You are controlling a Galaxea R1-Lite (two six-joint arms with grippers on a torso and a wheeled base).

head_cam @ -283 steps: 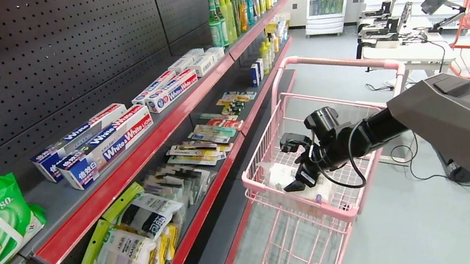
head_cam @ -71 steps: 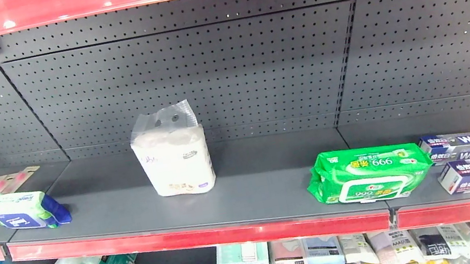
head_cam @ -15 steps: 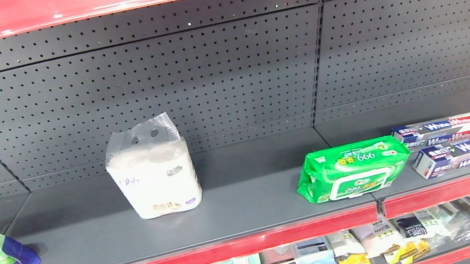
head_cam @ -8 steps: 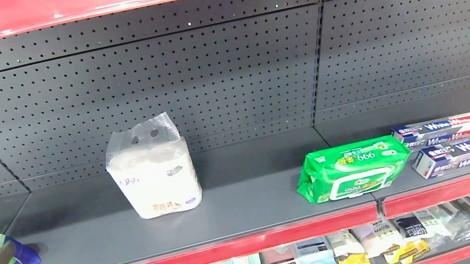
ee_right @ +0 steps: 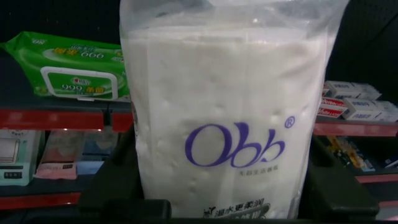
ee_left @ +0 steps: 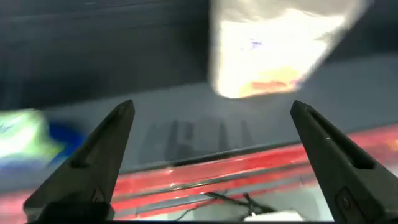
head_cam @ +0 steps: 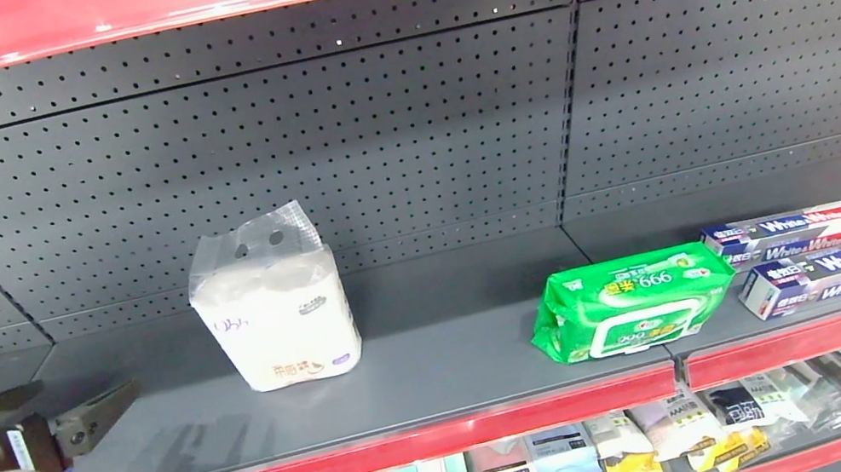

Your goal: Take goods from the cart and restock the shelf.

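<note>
The right gripper (ee_right: 221,190) is clenched on a pack of paper rolls (ee_right: 224,118), its dark jaws pressed against the two sides of the pack low down, so the pack stands upright between them and rises above them. This held pack hangs in front of the shelf (head_cam: 441,353), off its red front edge, with the green pack of wipes (ee_right: 68,71) and the toothpaste boxes (ee_right: 354,99) on the board behind it. A second pack of rolls (head_cam: 277,313) stands upright on the same shelf board, left of its middle and closer to the back wall than to the front edge, well apart from the wipes (head_cam: 627,303) near the board's right end. The left gripper (head_cam: 88,386) hovers over the left end of that board near the front edge, jaws spread wide and empty. The standing pack is near it, beyond its fingertips (ee_left: 124,112) and apart from them.
</note>
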